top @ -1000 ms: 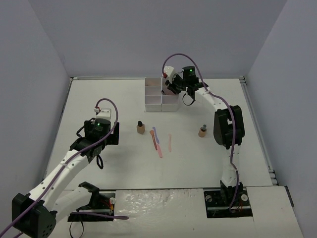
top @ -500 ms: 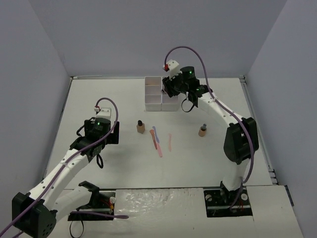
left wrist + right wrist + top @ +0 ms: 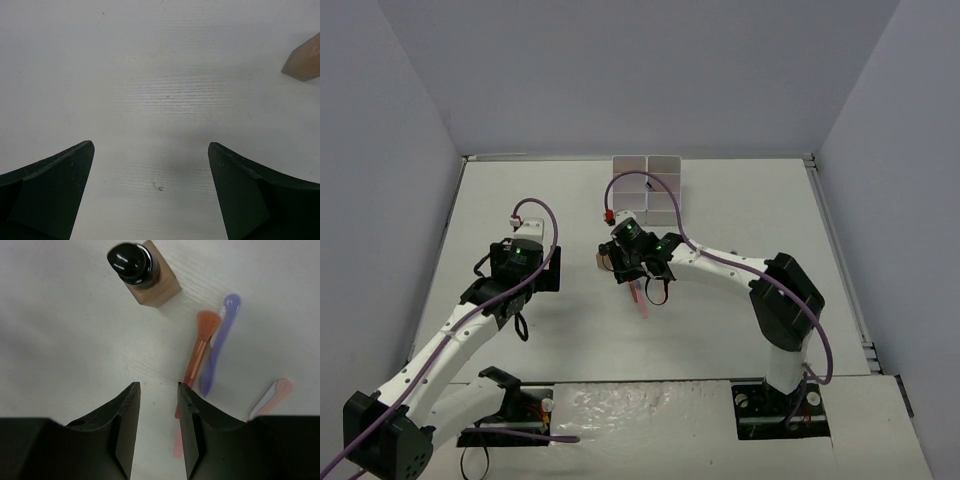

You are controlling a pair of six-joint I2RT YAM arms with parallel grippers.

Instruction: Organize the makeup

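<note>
Two grippers, both empty: my right gripper [image 3: 159, 387] hangs over the table [image 3: 160, 75] with its jaws only a narrow gap apart, bare tabletop showing between them and nothing in their grasp, while my left gripper [image 3: 150, 147] is spread wide and likewise holds nothing. Just ahead of my right fingertips stands the tan bottle [image 3: 150, 282], upright, its black cap pointing straight up. To the bottle's right in my right wrist view, three thin sticks lie flat and roughly parallel, their long axes slanting from lower left to upper right: an orange brush [image 3: 197, 350] with its bristle head at the end nearer the bottle, a purple stick [image 3: 215, 352] just beside it, and a pink stick [image 3: 272, 395] farther from the bottle, apart from that pair. A corner of the bottle shows at the upper right of my left wrist view, well clear of those fingers. The white box [image 3: 647, 190] sits beyond the bottle, toward the far wall.
</note>
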